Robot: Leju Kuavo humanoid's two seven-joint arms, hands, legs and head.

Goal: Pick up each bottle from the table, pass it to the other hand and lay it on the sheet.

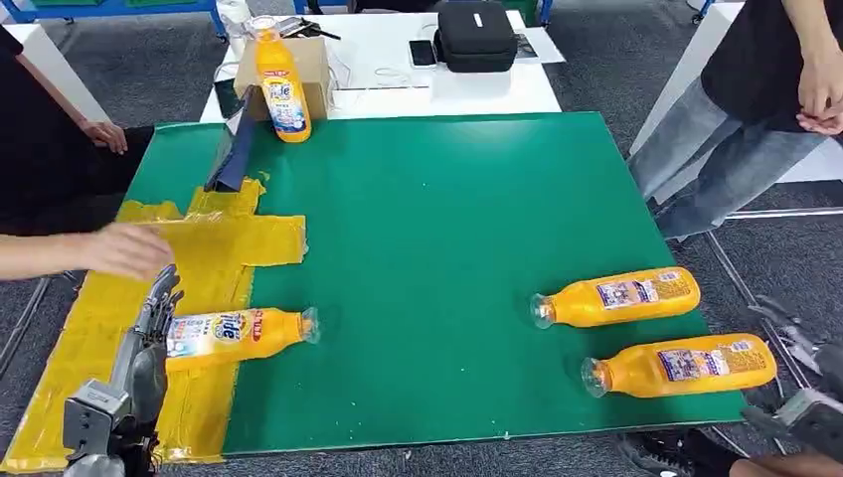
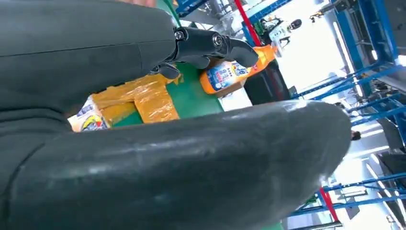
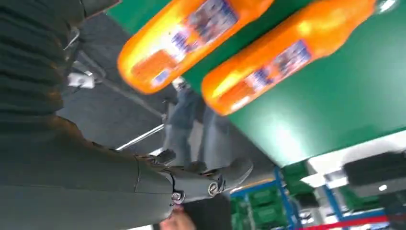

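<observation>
Far left, a person's hand (image 1: pixel 124 248) reaches in over the yellow sheet (image 1: pixel 99 328), which covers the near-left part of the green table (image 1: pixel 447 248).

Left hand (image 1: pixel 154 308) sits at the near-left, fingers extended and apart, raised clear of the base end of the lying bottle (image 1: pixel 239 333). The fingers are not wrapped around it; the hand holds nothing. This bottle lies on its side, base on the sheet, neck and clear cap pointing right onto the bare green surface (roughly half on, half off the sheet). In the left wrist view the thick thumb (image 2: pixel 191 163) runs across the foreground with the darker fingers (image 2: pixel 210 45) straight above it.

Far left of the table, a standing bottle (image 1: pixel 281 84) is upright at the table's far edge, in front of a cardboard box (image 1: pixel 308 60). A dark flat object (image 1: pixel 234 149) leans just near of it. Behind, on a white table (image 1: pixel 398 89), a black case (image 1: pixel 477 35).

Right half of the table: two bottles lie on their sides, caps pointing left, roughly parallel and close to each other. The farther bottle (image 1: pixel 621 295) is slightly left of the nearer bottle (image 1: pixel 686 365), which lies near the table's near edge.

Right hand (image 1: pixel 805 388) is off the table's near-right corner, away from both bottles. The right wrist view shows its fingers (image 3: pixel 206 179) loosely extended with nothing between them.

A second person (image 1: pixel 756 119) stands at the far right.
</observation>
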